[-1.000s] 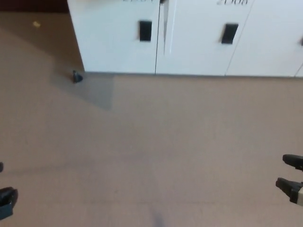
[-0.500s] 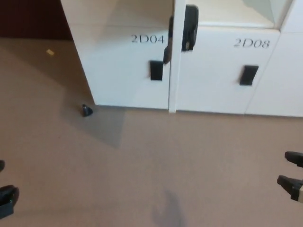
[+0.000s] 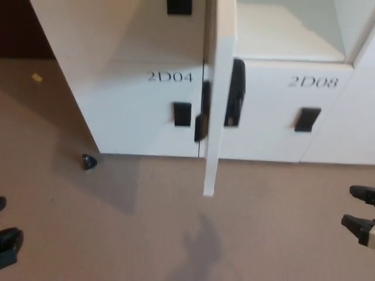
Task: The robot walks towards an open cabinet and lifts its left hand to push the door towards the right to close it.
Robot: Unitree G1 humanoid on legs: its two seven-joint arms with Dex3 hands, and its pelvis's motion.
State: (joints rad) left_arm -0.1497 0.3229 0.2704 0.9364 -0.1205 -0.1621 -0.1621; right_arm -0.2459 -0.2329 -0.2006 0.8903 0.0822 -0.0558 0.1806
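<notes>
When checked from the head camera, found the door (image 3: 220,88) standing open, edge-on toward the robot. Swung out from the cabinet (image 3: 135,111) between the fronts marked 2D04 and 2D08, with a black handle (image 3: 235,93) showing on its right side. Saw the open compartment (image 3: 281,29) behind it to the upper right. Noted the left hand (image 3: 8,247) low at the bottom-left corner, mostly cut off, well apart from the door; could not tell whether open or closed. Noted the right hand (image 3: 360,225) at the right edge, fingers (image 3: 362,195) spread apart, holding nothing. Judged the step as approach, push not yet begun. To do it well: needed to step closer, raise the left hand to the door's left face, set it flat near the free edge rather than near the hinge for leverage, then press steadily rightward until flush. Needed to keep clear of the handle and of the closing gap. Spotted a small black doorstop (image 3: 88,161) on the floor (image 3: 117,234), left of the path; judged it no obstacle.
</notes>
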